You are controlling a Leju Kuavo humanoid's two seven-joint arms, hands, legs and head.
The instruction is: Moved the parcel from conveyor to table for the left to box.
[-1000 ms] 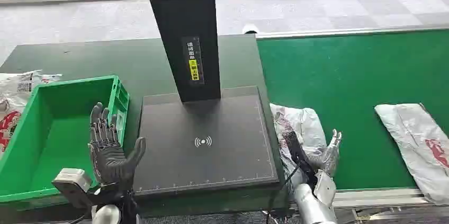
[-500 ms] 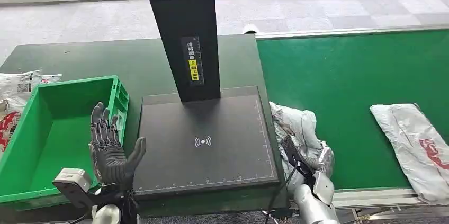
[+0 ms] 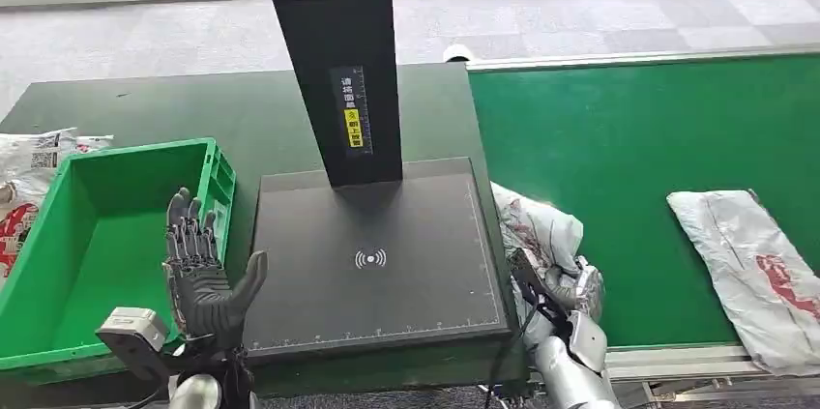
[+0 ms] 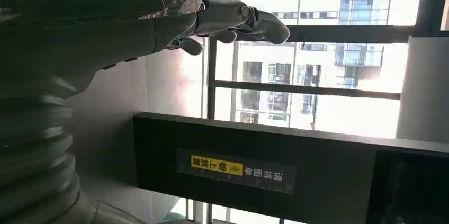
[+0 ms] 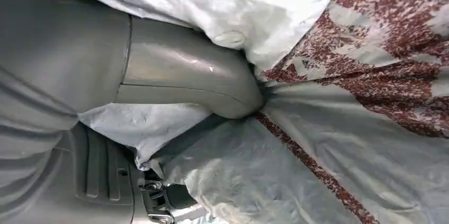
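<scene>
A crumpled white parcel bag with red print [image 3: 540, 227] lies at the near left end of the green conveyor [image 3: 638, 148], beside the black scanner plate [image 3: 372, 264]. My right hand [image 3: 571, 288] grips its near end; in the right wrist view the thumb [image 5: 196, 81] presses into the bunched parcel bag [image 5: 328, 144]. My left hand [image 3: 201, 269] is raised upright with fingers spread and empty, between the green bin [image 3: 58, 264] and the plate. The left hand [image 4: 159, 17] in the left wrist view points toward windows.
A second white parcel [image 3: 754, 269] lies on the conveyor at the right. The black scanner post [image 3: 338, 61] rises from the plate. More parcels [image 3: 24, 162] lie left of the bin. The dark green table [image 3: 193, 109] extends behind.
My right hand's fingers have closed over the parcel's near end, bunching it. The second parcel has drifted left along the conveyor. My left hand has stayed put.
</scene>
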